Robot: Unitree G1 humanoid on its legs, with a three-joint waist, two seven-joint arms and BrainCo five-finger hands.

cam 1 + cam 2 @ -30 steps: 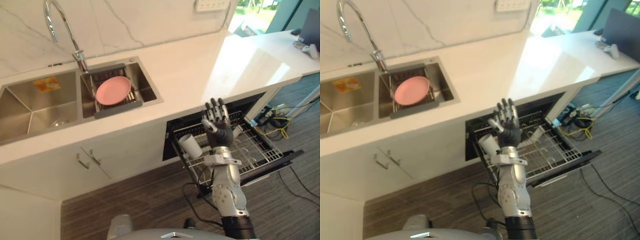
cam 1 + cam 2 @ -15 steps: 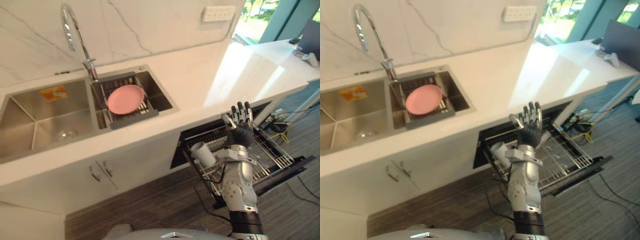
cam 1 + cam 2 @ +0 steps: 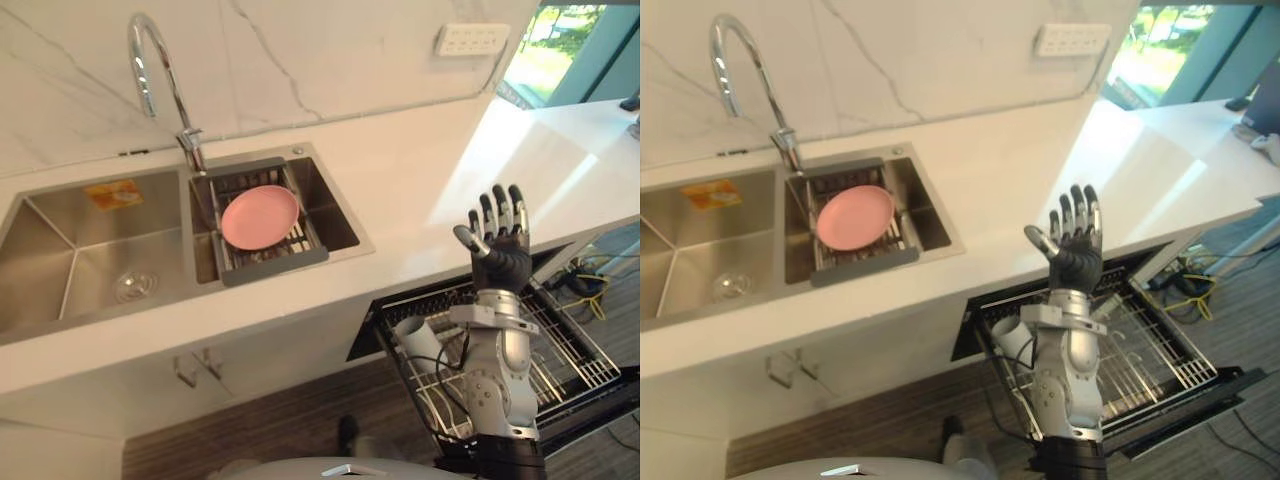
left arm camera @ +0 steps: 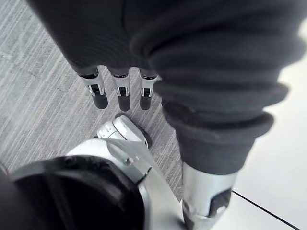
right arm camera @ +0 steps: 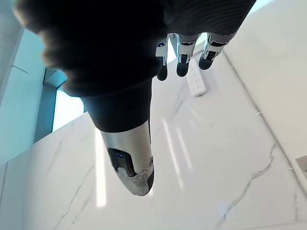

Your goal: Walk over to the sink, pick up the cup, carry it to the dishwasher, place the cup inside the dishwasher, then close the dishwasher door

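A white cup (image 3: 413, 338) lies on its side at the left end of the pulled-out dishwasher rack (image 3: 572, 352), under the counter's edge. The dishwasher door (image 3: 1200, 405) hangs down open below the rack. My right hand (image 3: 498, 256) is raised upright above the rack, just right of the cup, open with straight spread fingers (image 5: 184, 51) and nothing in it. My left hand (image 4: 120, 91) hangs over the grey floor, fingers straight, holding nothing.
A double steel sink (image 3: 80, 260) with a tall faucet (image 3: 150, 70) sits in the white counter (image 3: 420, 170). A pink plate (image 3: 259, 216) rests on a drainer in the right basin. Cables (image 3: 585, 285) lie on the floor at the right.
The camera has moved, so the sink and dishwasher sit differently in the picture. My right hand has moved but stayed at the same height, still open. The cup stays in the rack.
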